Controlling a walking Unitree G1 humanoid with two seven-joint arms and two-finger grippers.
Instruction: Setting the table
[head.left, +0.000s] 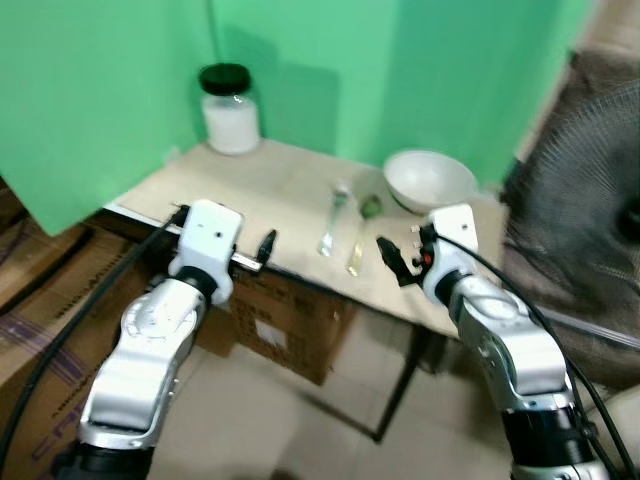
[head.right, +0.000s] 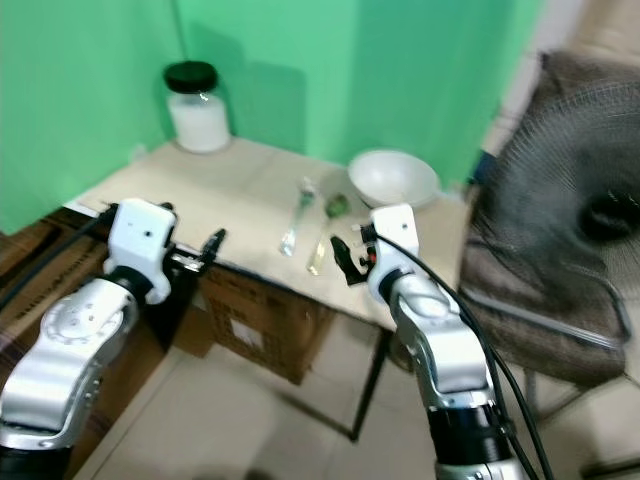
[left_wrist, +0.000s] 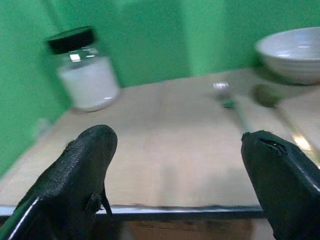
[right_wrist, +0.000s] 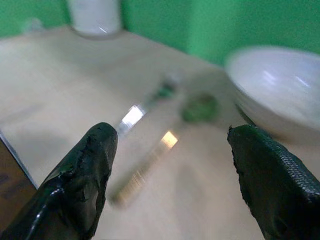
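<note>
At the near edge of the pale wooden tabletop (head.left: 270, 190), both tools, left (head.left: 262, 250) and right (head.left: 398, 262), hover spread apart and empty, apparently approaching; next the right must close on the shiny metal spoon (head.left: 342, 225) just beside the white ceramic bowl (head.left: 428, 180).

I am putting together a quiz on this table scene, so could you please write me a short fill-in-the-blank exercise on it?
1. The jar has a ____ lid.
2. The white bowl stands nearest the ____ gripper.
3. The backdrop behind the table is ____.
4. The left gripper has its fingers ____.

Missing words: black; right; green; open.
</note>
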